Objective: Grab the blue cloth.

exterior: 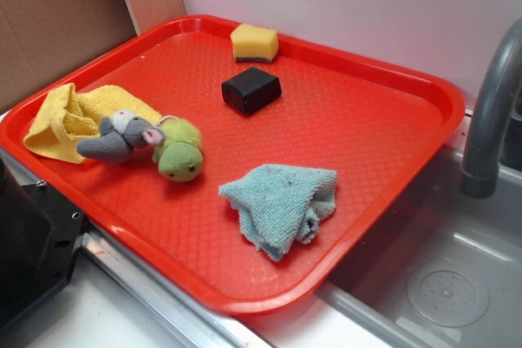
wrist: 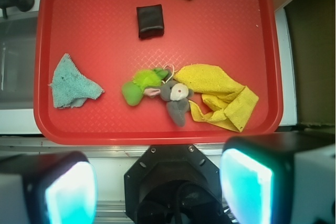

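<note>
Red plastic tray [exterior: 440, 91]: carries everything.
Wrist view only: tool [wrist: 157, 190], pads wide apart, above near rim, clamping nothing.
Both views: grey faucet [exterior: 489, 112], grey sink [exterior: 440, 283].
Pale blue-teal terry cloth [exterior: 281, 205]: crumpled, fuzzy, alone on tray's faucet side.

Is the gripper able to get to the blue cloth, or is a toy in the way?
Probably yes. The blue cloth lies alone on the red tray, apart from the green toy and grey mouse. The gripper is open above, nothing covering the cloth.
</note>
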`<state>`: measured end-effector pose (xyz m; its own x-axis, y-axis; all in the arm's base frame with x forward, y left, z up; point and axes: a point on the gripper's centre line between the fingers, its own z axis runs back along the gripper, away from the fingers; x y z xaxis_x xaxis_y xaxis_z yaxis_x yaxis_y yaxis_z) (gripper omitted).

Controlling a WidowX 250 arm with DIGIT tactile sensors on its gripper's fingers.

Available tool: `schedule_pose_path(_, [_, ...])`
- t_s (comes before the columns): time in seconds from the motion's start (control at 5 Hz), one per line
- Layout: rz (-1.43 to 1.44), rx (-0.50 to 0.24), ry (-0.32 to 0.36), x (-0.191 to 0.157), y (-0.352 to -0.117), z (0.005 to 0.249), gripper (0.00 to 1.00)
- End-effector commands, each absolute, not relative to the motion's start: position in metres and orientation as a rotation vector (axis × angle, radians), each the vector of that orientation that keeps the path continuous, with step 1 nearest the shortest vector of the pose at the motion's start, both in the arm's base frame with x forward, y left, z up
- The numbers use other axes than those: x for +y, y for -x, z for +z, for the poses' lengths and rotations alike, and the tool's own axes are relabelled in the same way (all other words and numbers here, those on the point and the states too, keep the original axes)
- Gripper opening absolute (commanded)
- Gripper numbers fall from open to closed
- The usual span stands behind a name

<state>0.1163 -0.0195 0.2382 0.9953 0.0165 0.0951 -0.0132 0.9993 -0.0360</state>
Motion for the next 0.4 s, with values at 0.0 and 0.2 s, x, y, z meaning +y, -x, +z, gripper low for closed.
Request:
schedule_pose_path(0.0, [0.015,-0.096,0.035,-0.020,-0.116,0.238,1.00])
schedule_pose_path(0.2, [-0.156,-0.039,-0.017,-0.064,-0.158,0.194,1.00])
